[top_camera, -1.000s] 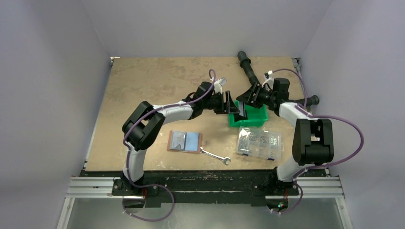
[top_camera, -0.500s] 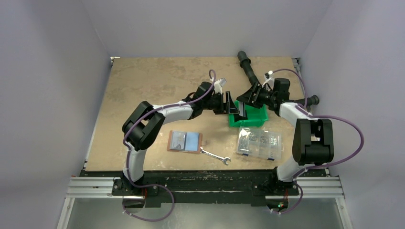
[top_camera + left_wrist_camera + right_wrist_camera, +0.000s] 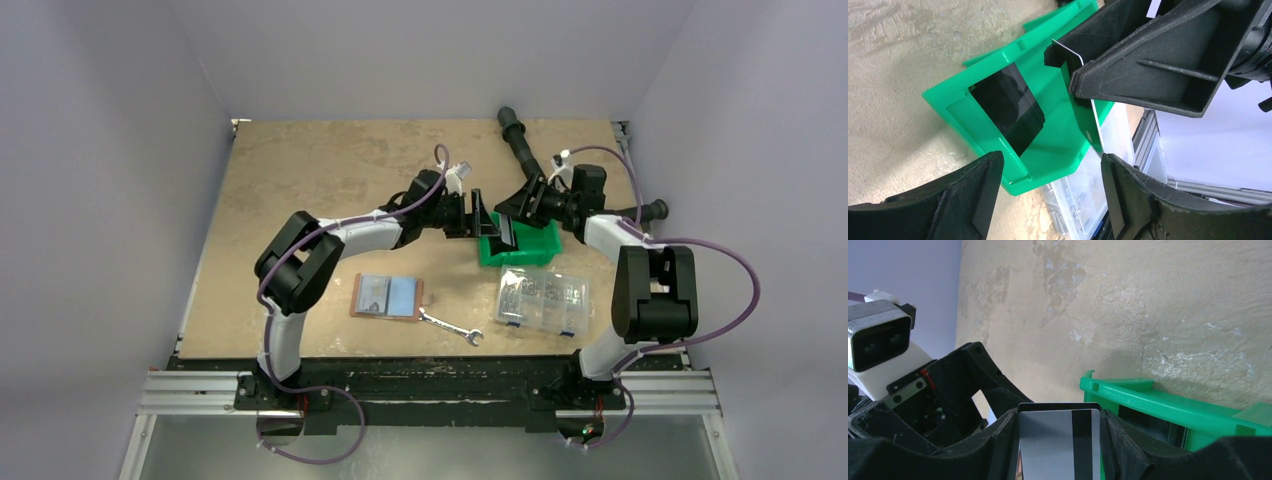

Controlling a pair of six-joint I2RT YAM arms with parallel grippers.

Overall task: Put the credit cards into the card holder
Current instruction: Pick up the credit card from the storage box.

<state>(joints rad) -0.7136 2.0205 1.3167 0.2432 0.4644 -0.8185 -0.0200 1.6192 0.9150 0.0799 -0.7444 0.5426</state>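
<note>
Tan table top (image 3: 300, 180), scuffed and blotchy, pale patches all over. Plain lavender-grey walls (image 3: 120, 150) on three sides, aluminium rail (image 3: 430, 392) along the near edge. A black hose (image 3: 518, 140) lies at the far right of the table.

On the table: green bin (image 3: 535, 258) right of centre, clear compartment box (image 3: 543, 300) just in front of it, wrench (image 3: 450, 327) between that box and the card holder (image 3: 419, 298).

The card holder lies open and flat, near the front, left of centre. There's a grey-blue rectangle on its left half and a light blue one on its right. Can't tell if they're tucked into pockets.

Right gripper (image 3: 1060, 425) is clamped on a grey card (image 3: 1048, 445) with a dark stripe, held on edge over the left end of the bin. That card is well apart from the card holder.

Left gripper (image 3: 1050, 165) has its jaws apart with nothing between them. It faces the right gripper from just beside it, looking down at the bin. The card sits beyond its fingertips, not touching them.

A dark flat rectangle (image 3: 1008, 110) lies in the bin.
</note>
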